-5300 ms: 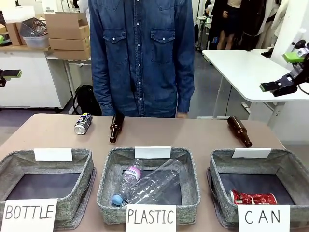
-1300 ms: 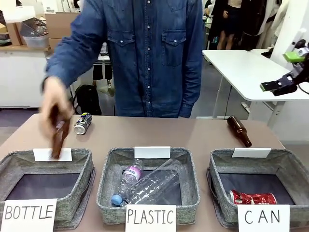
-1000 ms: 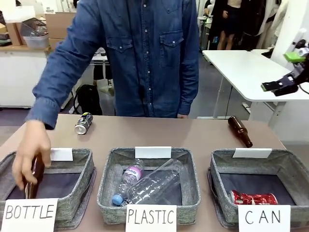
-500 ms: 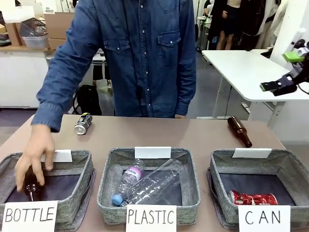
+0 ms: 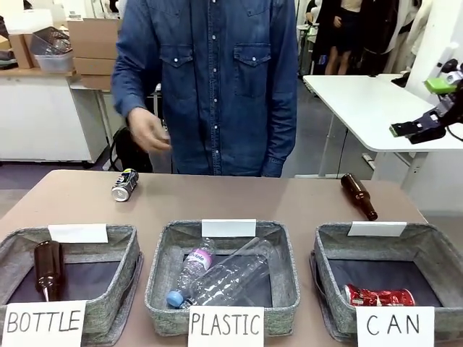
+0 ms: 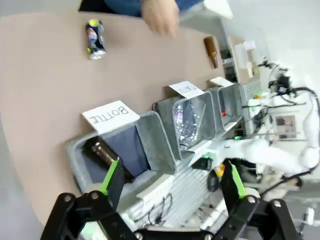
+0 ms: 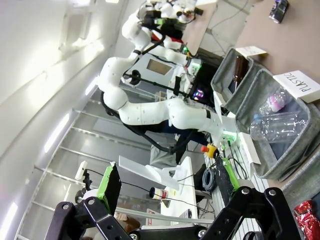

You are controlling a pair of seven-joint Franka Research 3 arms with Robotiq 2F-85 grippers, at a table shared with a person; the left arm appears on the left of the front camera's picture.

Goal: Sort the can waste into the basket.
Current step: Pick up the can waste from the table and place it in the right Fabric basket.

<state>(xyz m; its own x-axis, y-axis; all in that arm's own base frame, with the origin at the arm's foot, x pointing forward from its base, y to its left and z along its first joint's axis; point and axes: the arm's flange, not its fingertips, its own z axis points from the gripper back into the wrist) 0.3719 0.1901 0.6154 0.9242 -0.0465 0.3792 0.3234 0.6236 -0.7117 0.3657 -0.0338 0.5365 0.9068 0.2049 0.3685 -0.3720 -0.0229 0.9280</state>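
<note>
Pulling back toward the chest, the person's hand (image 5: 148,130) had left a brown bottle (image 5: 48,267) lying in the BOTTLE basket (image 5: 123,246). That was glass work, so the can sorting stood unchanged. The red can (image 5: 380,296) lay in the CAN basket (image 5: 434,249), while the blue and silver can (image 5: 124,184) still lay on its side on the desk (image 5: 253,199), far left, well apart from that basket. Both robot hands stayed spread and empty: the right hand (image 5: 418,107) high off the desk's right side, the left hand (image 6: 172,177) looking down on the BOTTLE basket. Bare desk surrounded the loose can. A second brown bottle (image 5: 359,195) lay just behind the CAN basket's far rim, and that basket had open floor beside the red can.
</note>
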